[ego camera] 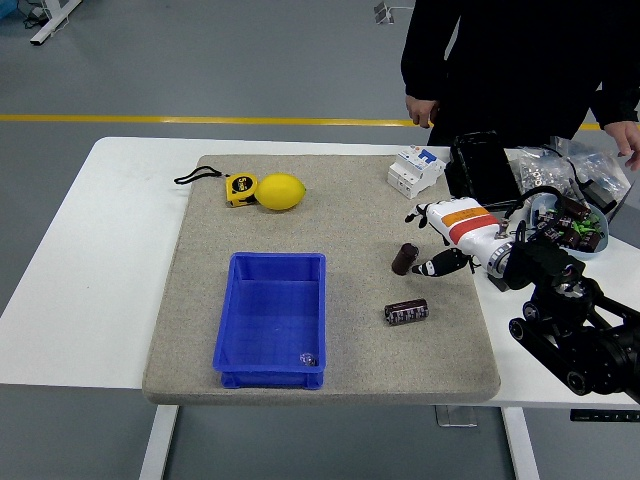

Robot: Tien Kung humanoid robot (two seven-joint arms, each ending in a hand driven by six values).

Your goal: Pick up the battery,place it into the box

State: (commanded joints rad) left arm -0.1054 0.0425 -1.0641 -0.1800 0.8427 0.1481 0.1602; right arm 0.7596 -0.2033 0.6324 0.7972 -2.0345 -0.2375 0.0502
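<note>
A dark cylindrical battery (404,258) stands slightly tilted on the grey mat. A second battery (406,312) lies on its side nearer the front. My right hand (426,243), white with black fingers, is just right of the standing battery. Its fingers are spread and it holds nothing. The thumb tip (424,269) lies close beside the battery's base; I cannot tell if it touches. The blue box (232,318) sits at the mat's front left with a small clear object (308,358) in its near right corner. My left arm is out of view.
A yellow lemon (281,191) and a yellow tape measure (240,188) lie at the mat's back left. A white breaker (415,170), a black case (481,167) and a parts tray (575,222) crowd the back right. A person stands behind the table, one hand (420,108) hanging.
</note>
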